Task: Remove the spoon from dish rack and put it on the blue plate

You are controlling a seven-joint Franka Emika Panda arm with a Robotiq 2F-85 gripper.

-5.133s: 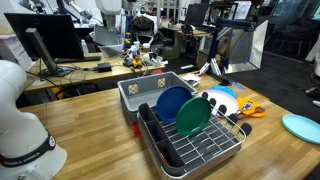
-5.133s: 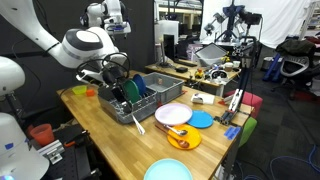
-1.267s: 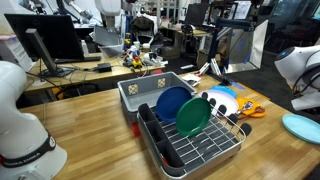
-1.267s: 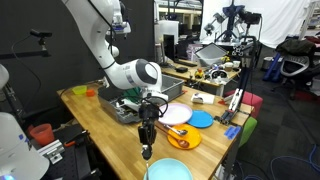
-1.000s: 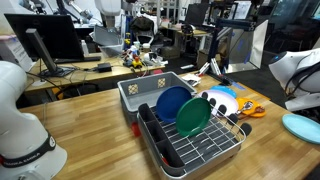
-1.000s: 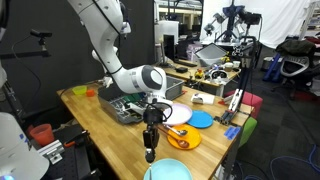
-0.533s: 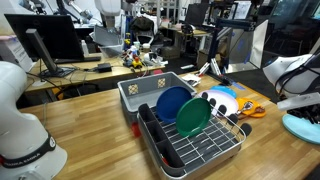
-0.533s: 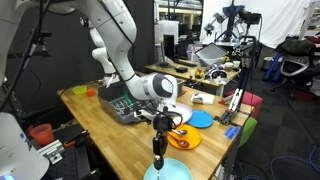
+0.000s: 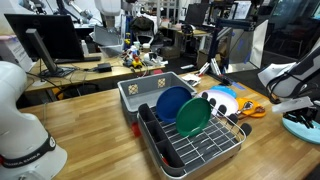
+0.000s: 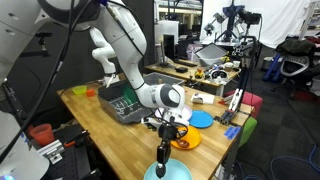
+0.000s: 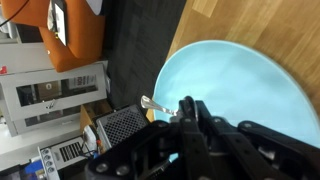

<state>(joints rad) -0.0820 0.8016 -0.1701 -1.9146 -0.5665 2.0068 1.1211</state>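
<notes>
Butcher-block wooden table [image 9: 95, 125], black monitor [image 9: 45, 38] behind it, dark floor [image 9: 285, 85], cluttered lab benches [image 10: 215, 60] in the distance

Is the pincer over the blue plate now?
Yes, in the wrist view the pincer, gripping the spoon, hangs over the blue plate.

One dish rack [image 9: 192, 148], one green plate [image 9: 193, 117], one dark plate [image 9: 170, 102], two blue plates [image 11: 250, 90].
</notes>
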